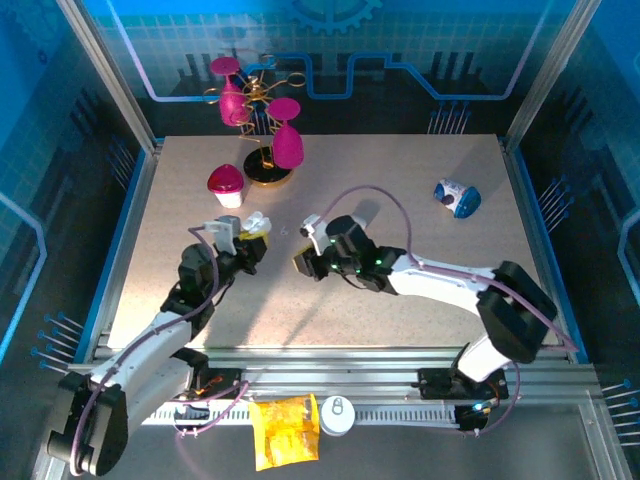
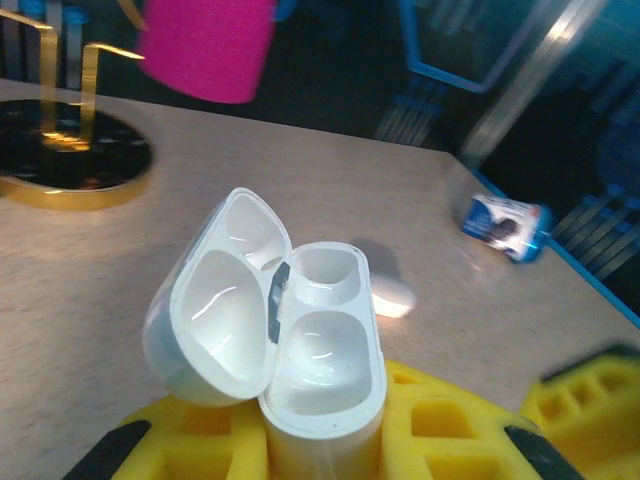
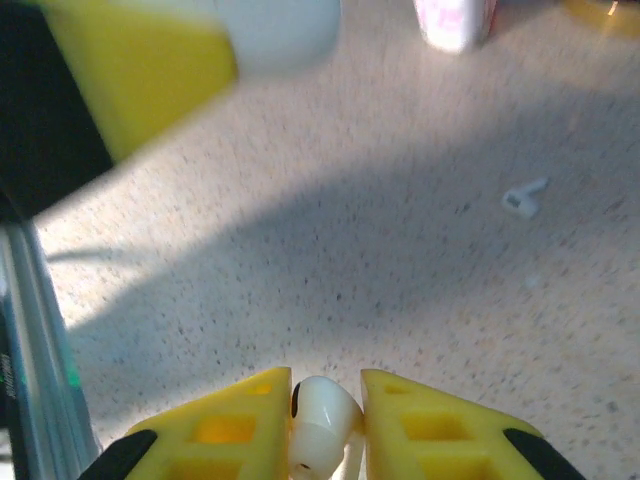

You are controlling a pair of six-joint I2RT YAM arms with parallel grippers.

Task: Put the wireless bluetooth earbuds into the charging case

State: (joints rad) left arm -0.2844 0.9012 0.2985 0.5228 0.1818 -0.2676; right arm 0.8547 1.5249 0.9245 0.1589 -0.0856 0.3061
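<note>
The white charging case [image 2: 320, 350] stands upright with my left gripper [image 2: 322, 445] shut on its base. Its lid [image 2: 215, 310] is swung open to the left and both wells are empty. From above, the left gripper [image 1: 252, 238] and case [image 1: 257, 222] sit left of centre. My right gripper [image 3: 327, 402] is shut on one white earbud [image 3: 322, 420], held well above the tabletop. In the top view the right gripper [image 1: 303, 262] is a short way right of the case. Another earbud [image 3: 525, 197] lies loose on the table; it also appears as a white spot [image 2: 392, 295] behind the case.
A gold stand with pink cups [image 1: 262, 110] rises at the back left, and a pink-topped cup [image 1: 226, 184] sits beside it. A blue-and-white object [image 1: 458, 197] lies at the back right. A yellow bag [image 1: 285, 430] and a white disc [image 1: 337, 415] rest on the front rail.
</note>
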